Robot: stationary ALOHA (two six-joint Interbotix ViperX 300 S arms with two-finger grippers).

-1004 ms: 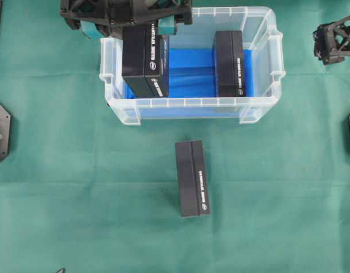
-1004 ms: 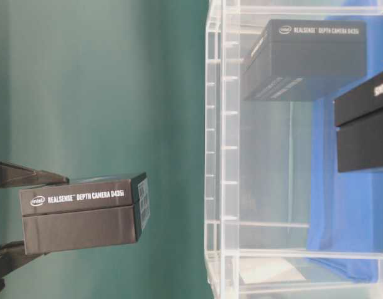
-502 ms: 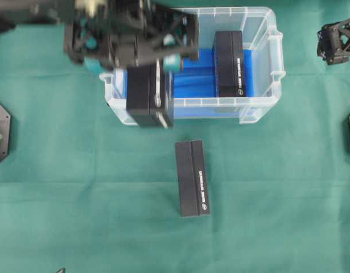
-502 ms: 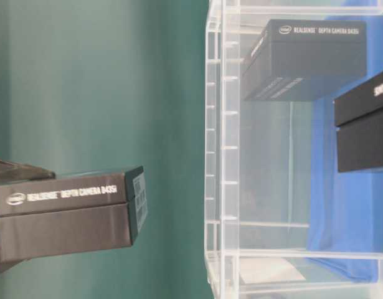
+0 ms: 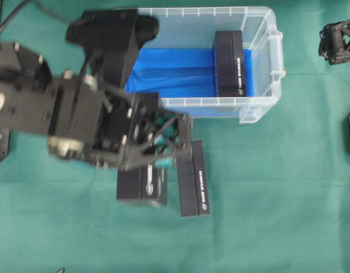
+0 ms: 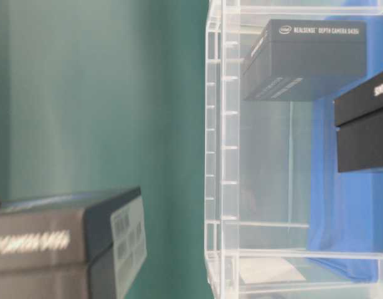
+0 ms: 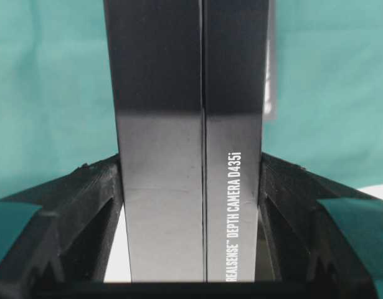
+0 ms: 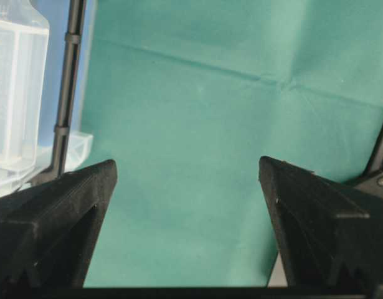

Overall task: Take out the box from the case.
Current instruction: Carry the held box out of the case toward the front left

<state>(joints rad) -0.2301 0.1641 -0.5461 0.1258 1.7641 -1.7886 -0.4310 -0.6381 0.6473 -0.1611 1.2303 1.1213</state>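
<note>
Gripping the box (image 7: 191, 143) across its long flat sides, left gripper (image 7: 191, 205) holds it over the desk (image 5: 277, 199), outside the case (image 5: 274, 57); rigid, light, smooth cardboard. Right gripper (image 8: 188, 205) spread, empty.

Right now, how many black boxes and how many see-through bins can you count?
Black boxes: 3, one in the left gripper as the held box, one box on the cloth, one box in the case.
Clear bins: 1, the case.
Total: 4.
</note>
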